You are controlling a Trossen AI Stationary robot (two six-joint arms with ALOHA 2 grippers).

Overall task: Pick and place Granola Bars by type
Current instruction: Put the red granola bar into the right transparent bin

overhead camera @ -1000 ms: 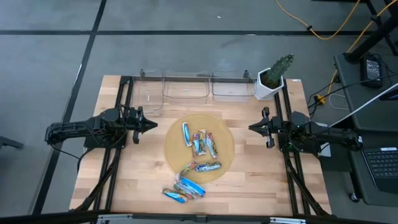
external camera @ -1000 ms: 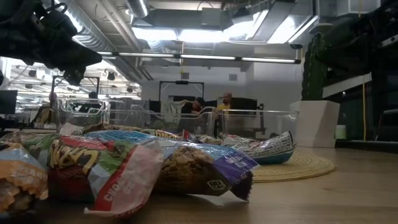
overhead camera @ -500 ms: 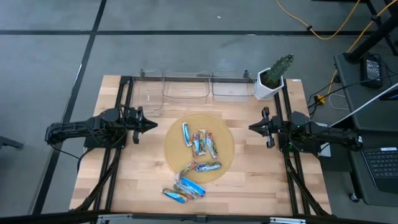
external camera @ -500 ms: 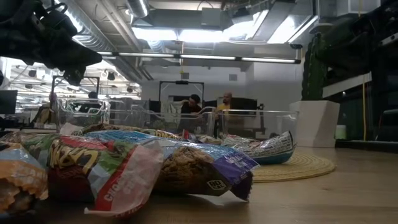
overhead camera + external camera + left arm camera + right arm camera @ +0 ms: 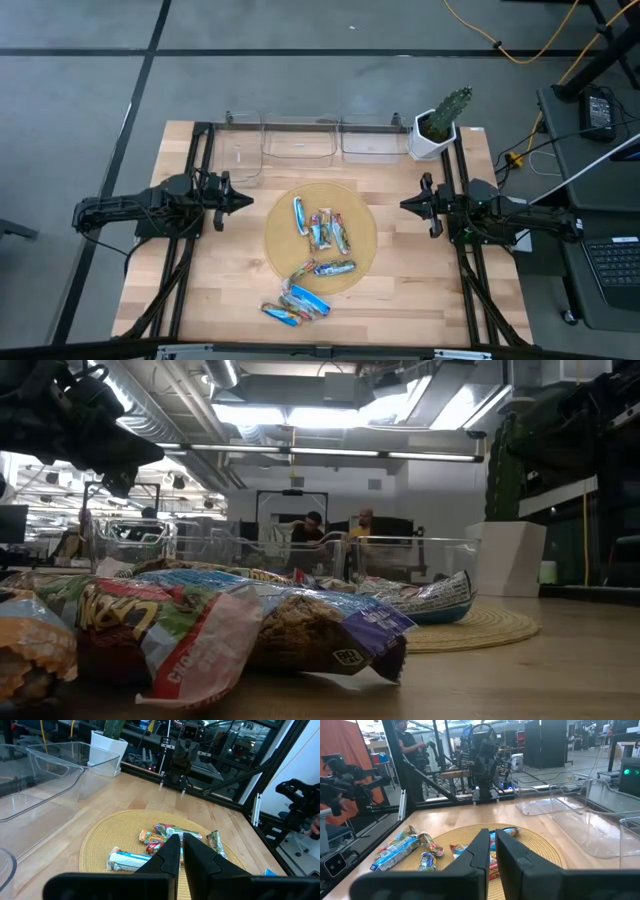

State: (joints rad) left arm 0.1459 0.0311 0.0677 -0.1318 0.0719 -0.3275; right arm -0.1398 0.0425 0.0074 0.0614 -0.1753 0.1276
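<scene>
Two dark, jointed arms, each ending in a black, narrow two-fingered tool [image 5: 243, 201].

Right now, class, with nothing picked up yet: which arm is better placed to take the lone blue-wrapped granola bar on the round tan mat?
Left, probably. The lone blue-wrapped granola bar lies on the round tan mat's left part, nearer the left gripper. The right gripper waits beyond the mat's opposite edge. Both hold nothing.
</scene>
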